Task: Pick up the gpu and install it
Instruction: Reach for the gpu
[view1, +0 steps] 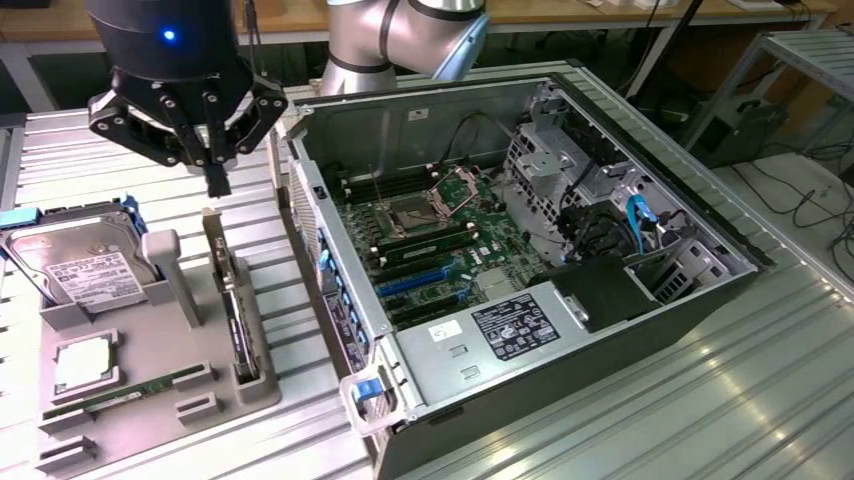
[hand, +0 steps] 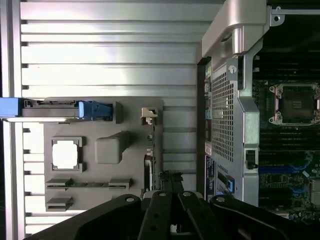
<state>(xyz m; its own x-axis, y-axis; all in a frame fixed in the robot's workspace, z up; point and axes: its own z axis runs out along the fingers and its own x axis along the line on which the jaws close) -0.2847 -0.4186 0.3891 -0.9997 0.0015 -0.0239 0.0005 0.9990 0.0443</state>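
At the exterior view's left, a grey parts fixture (view1: 140, 335) lies on the slatted table (view1: 641, 420), carrying a hard drive (view1: 83, 272), a processor (view1: 83, 365) and a RAM stick (view1: 127, 393). On the fixture's side nearer the case, the gpu (view1: 236, 320) stands on edge in its slot, dark and thin from this angle. Above its far end hangs the gripper (view1: 218, 182), fingers closed together on nothing and clear of the card. Further right sits the open computer case (view1: 694, 290) with its motherboard (view1: 441, 235) exposed; the blue expansion slots (view1: 411, 283) appear vacant.

Assessment: no part of the task is complete. The card is neither gripped nor lifted, so pick-up and installation both remain.

View comparison: the exterior view establishes the gap in height between gripper and card, and the case interior with its slots. The wrist view looks straight down past the gripper (hand: 170, 176) and shows the gpu (hand: 151, 145) edge-on with its silvery bracket (hand: 148, 114). It also shows the closed fingers roughly in line with the card's edge, an alignment the exterior view leaves uncertain.
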